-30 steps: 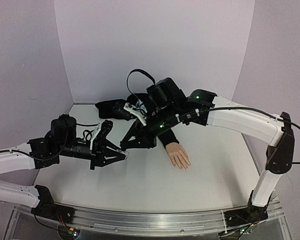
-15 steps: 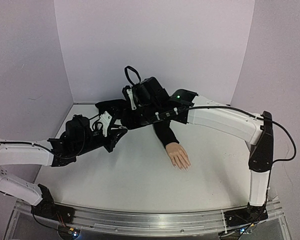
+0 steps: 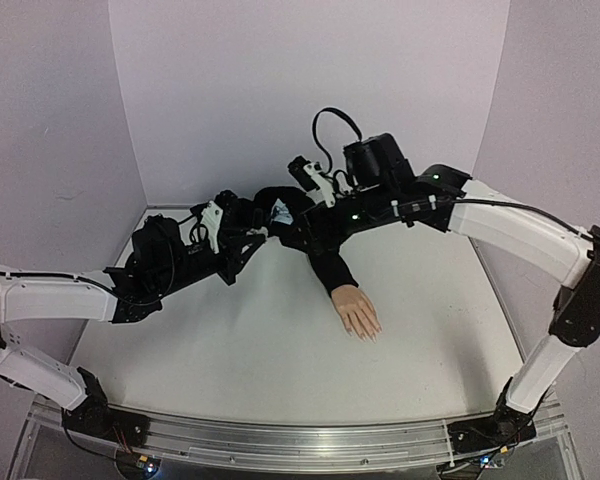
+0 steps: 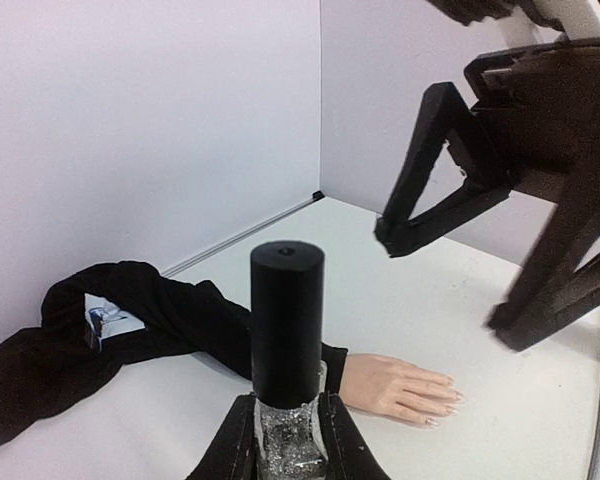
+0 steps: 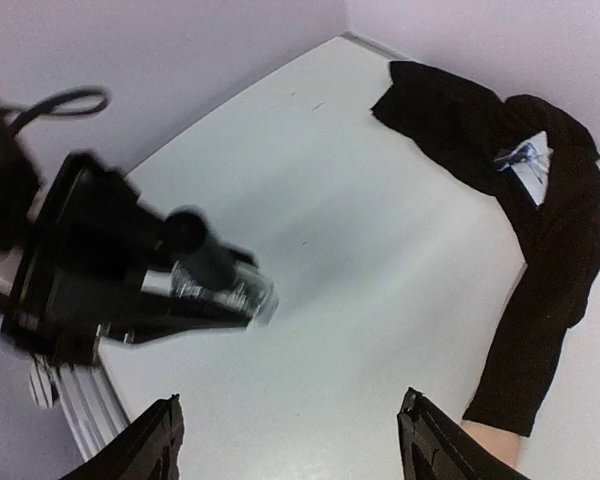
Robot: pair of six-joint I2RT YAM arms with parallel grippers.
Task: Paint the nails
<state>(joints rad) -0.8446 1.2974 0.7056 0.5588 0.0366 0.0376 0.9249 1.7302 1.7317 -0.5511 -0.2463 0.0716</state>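
My left gripper (image 4: 287, 402) is shut on a small clear bottle (image 4: 288, 440) of glittery polish, held upright with its tall black cap (image 4: 287, 310) on. Beyond it the skin-coloured mannequin hand (image 4: 392, 383) lies palm down on the white table, and its pale nails (image 4: 448, 394) point right. From above, the hand (image 3: 357, 310) and nails (image 3: 366, 335) lie right of centre. My right gripper (image 5: 290, 400) is open with nothing between its fingers. It hangs above and beside the bottle (image 5: 225, 285), apart from it. The right gripper's black fingers (image 4: 425, 190) show in the left wrist view.
The hand's black sleeve (image 3: 330, 268) runs back to a crumpled heap of black cloth (image 4: 70, 340) with a white label near the rear wall. Purple-white walls (image 3: 280, 90) close the table at the back and sides. Both arms crowd the space above the sleeve.
My right gripper has opened wide and pulled up and to the right, away from the bottle. My left gripper has carried the bottle farther back, towards the sleeve.
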